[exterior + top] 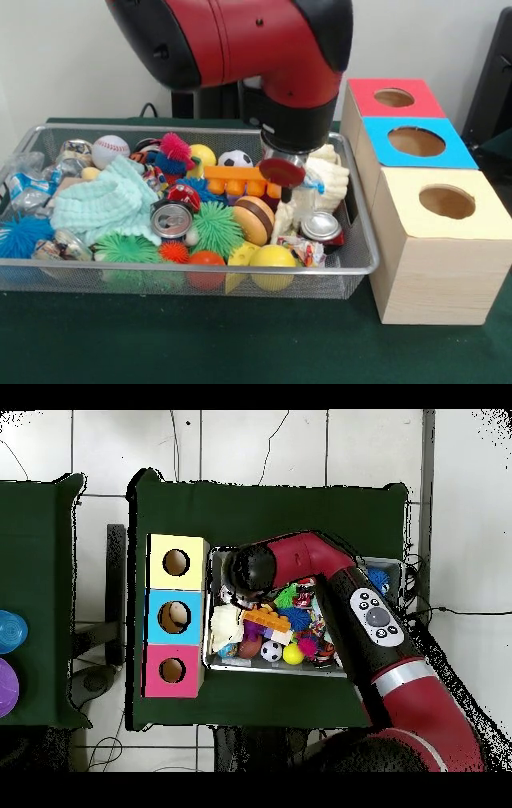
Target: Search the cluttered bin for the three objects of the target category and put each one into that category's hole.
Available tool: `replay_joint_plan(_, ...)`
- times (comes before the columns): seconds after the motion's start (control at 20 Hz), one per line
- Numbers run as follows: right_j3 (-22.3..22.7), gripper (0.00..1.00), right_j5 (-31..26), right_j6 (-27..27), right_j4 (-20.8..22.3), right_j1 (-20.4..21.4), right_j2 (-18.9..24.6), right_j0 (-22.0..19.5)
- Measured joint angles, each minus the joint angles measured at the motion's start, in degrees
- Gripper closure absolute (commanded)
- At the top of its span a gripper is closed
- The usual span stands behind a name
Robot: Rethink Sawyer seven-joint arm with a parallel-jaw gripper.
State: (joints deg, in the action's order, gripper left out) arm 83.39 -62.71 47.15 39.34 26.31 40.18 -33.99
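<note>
The cluttered bin is a silver wire-mesh tray full of toys, cans and cloths. My gripper hangs from the red arm into the bin's right part, among a cream cloth and a can; its state is hidden. A crinkly clear packet with multicoloured contents lies at the front right, just below it. Clear packets with blue-white print lie at the far left and front left. In the overhead view the arm covers much of the bin.
Three wooden boxes with round holes stand right of the bin: red top, blue top, cream-yellow top. They also show overhead. Balls, spiky toys, a mint cloth and an orange brick crowd the bin.
</note>
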Motion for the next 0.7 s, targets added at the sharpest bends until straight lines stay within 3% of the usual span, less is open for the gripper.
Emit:
replay_joint_plan(0.2,1.74,1.00,0.00,0.00,-2.57,4.27,0.00,0.24)
replay_joint_plan(0.7,3.91,1.00,2.63,0.01,-7.60,9.62,0.00,2.60)
